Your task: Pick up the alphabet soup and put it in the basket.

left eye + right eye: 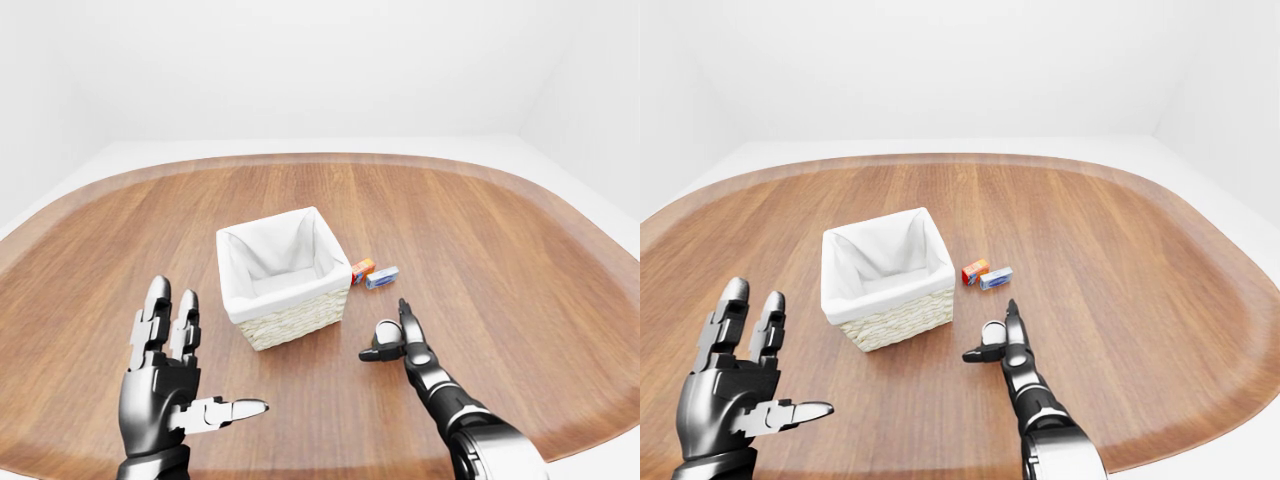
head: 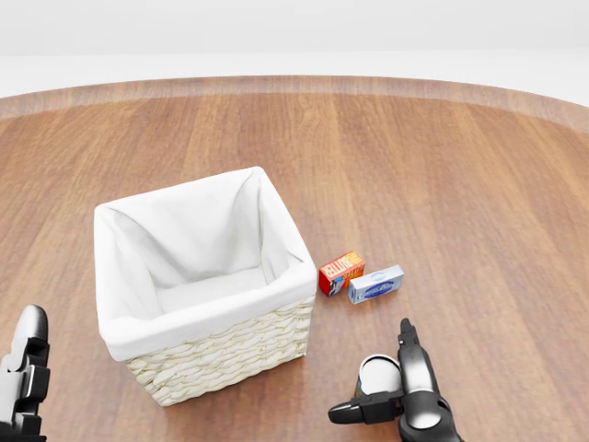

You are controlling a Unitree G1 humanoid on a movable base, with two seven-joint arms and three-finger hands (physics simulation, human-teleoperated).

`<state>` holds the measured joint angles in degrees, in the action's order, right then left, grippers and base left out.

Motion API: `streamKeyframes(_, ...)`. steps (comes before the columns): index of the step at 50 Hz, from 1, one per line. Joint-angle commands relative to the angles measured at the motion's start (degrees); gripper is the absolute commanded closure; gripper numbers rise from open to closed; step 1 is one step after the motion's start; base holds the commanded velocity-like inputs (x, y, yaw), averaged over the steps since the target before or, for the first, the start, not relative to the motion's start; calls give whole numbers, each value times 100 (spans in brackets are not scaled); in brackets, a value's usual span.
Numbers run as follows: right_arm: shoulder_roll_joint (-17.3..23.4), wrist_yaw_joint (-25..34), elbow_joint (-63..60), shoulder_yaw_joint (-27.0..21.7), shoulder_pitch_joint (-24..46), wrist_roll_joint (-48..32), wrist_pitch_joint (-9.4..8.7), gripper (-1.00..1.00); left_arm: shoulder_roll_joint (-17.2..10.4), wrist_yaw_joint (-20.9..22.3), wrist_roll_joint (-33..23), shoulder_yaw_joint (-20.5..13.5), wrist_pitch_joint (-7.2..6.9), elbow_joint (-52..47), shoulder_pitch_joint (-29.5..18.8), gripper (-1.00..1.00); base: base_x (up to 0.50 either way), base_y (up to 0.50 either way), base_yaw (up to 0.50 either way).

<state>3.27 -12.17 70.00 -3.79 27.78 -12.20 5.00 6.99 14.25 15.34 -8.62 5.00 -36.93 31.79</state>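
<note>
The right hand (image 2: pixel 398 391) stood at the soup can (image 2: pixel 378 374) with open fingers, right of the basket (image 2: pixel 221 354) on the surface; closing round it seemed next, left hand (image 1: pixel 165 385) idle, spread.

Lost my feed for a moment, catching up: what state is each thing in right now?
Basket: upright, empty.
Soup can: upright on the table, outside the basket, between the right hand's open fingers.
Red box: lying on the table.
Blue box: lying beside the red box.
Right hand: open.
Left hand: open, empty.
</note>
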Motion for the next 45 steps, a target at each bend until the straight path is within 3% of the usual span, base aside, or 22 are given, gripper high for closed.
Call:
streamKeyframes(1,-131,50,449,79,76,114,0,-100,-19,-21,-19,42,0,10,13,-100,0,0,0)
streamKeyframes(15,-199,-51,512,93,83,-29,0,-100,-41,-29,18,25,0,7,12,-100,0,0,0)
streamKeyframes(16,-201,-49,513,89,81,-31,0,-69,-38,-28,17,21,0,4,12,-100,0,0,0)
streamKeyframes(17,-202,-63,511,90,76,-41,0,-24,-38,-29,19,15,0,3,5,-100,0,0,0)
streamKeyframes(18,-201,-88,511,94,74,-58,0,38,-38,-21,29,8,0,3,1,-100,0,0,0)
streamKeyframes(20,-200,-92,513,90,80,-63,0,90,-31,-18,28,1,0,3,0,-100,0,0,0)
streamKeyframes(21,-196,-92,506,86,78,-63,0,100,-32,-18,26,-4,0,8,-13,-100,0,0,1)
streamKeyframes(45,-191,-108,468,97,54,-66,0,100,27,57,66,-69,0,-25,10,-100,0,0,0)
